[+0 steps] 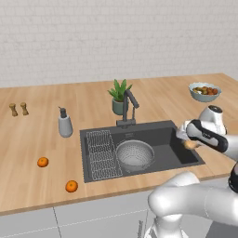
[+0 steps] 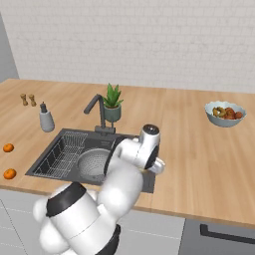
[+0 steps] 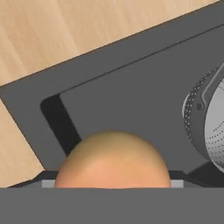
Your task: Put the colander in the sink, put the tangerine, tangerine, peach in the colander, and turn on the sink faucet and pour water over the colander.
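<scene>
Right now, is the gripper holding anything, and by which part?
Yes: the gripper holds the peach between its fingers above the sink. Which part it grips cannot be told.

Even, bright, diffuse light falling across all views. Soft shadows barely showing on counter (image 1: 28,135). No glare appearing. Rendering looking slightly soft, low-detail. Peach (image 3: 113,159) looming large, blurry-edged at hand view bottom.

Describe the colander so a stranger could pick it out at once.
Find the dark sink sunk into the wooden counter. Inside it, right of the wire rack, sits the colander: a round silver bowl with finely perforated walls, the only shiny round thing in the basin.
</scene>
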